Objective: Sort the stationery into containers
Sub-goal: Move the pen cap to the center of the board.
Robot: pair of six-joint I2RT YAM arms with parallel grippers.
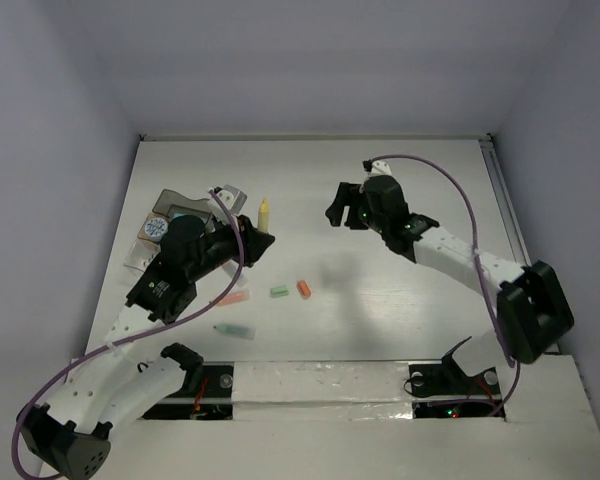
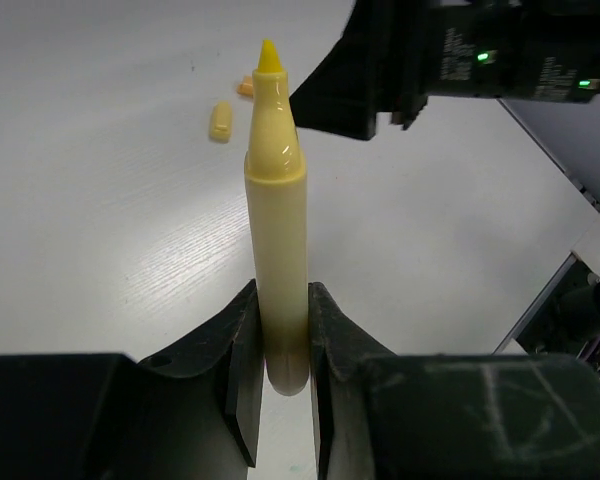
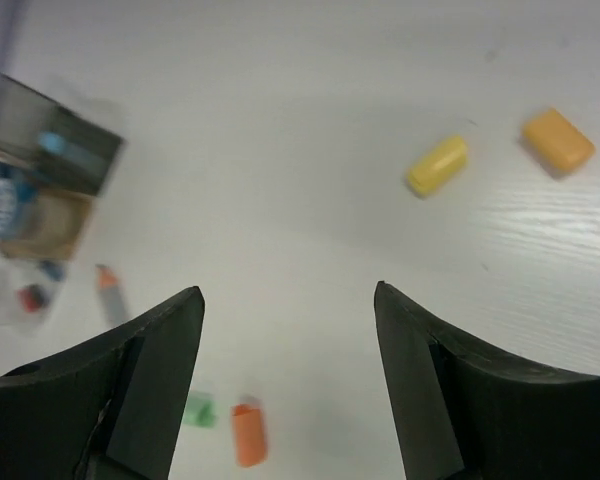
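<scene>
Here, the left gripper [image 2: 282,300] clamps a yellow marker [image 2: 276,200] (uncapped); the right gripper [image 3: 288,300] gapes empty near a yellow cap [image 3: 437,165] and an orange block [image 3: 557,141].

A white table [image 1: 400,310] with a faint wood grain is sitting inside pale grey walls [image 1: 60,90]. A glossy taped strip [image 1: 320,384] is running along its near edge, and what may be a metal rail [image 1: 502,190] is lining the right side.
</scene>
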